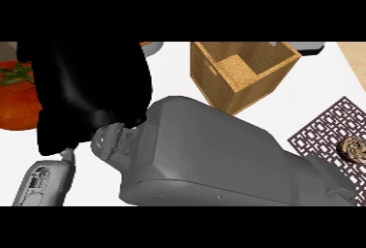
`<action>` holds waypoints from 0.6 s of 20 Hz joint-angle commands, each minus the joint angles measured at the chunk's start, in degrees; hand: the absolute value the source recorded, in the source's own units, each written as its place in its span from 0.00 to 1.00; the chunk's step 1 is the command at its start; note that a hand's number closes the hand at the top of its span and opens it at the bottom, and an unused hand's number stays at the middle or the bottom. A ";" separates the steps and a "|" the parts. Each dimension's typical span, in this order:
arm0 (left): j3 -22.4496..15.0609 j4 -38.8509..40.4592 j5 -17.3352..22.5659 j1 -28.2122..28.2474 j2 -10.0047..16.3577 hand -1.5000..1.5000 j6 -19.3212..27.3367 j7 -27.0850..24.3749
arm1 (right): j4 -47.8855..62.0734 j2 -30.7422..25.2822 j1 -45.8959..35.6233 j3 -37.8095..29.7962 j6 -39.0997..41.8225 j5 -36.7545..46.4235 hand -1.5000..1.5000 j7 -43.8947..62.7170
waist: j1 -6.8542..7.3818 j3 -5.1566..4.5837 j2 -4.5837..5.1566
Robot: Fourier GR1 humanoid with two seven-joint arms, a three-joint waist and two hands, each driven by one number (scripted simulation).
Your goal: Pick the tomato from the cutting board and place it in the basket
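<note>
Seemingly R hand point(85, 92) hangs over counter's point(172, 63) left side as a dark mass (open or clenched: can't tell), prob. positioned for tomato point(16, 97) just beside it at left edge. Basket point(211, 77) stands upright nr far edge, mouth up for drop-in.

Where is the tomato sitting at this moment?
In the head view the tomato is at the far left edge, its right side partly hidden by the black hand. The basket stands apart from it, at the top middle.
</note>
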 commanded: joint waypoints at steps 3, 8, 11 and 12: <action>2.03 -0.74 1.46 0.86 1.72 0.50 -1.31 -0.42 | 7.42 -0.01 -9.83 -10.03 2.90 0.31 1.00 2.24 | -0.69 0.03 0.05; 1.24 0.40 1.05 0.26 0.33 0.50 -0.73 -0.60 | 16.43 -6.70 -13.11 -7.59 12.07 2.39 1.00 0.34 | -1.06 -0.03 0.19; 1.22 -0.54 0.15 0.99 0.94 0.50 -0.22 -0.66 | 21.01 -9.79 -15.08 -6.41 15.83 4.83 1.00 -0.08 | -0.80 -0.03 0.19; 1.16 -0.96 0.81 2.32 0.66 0.50 -0.84 -1.79 | 22.07 -10.70 -13.94 -4.94 16.55 6.14 1.00 -1.24 | -0.70 -0.03 0.21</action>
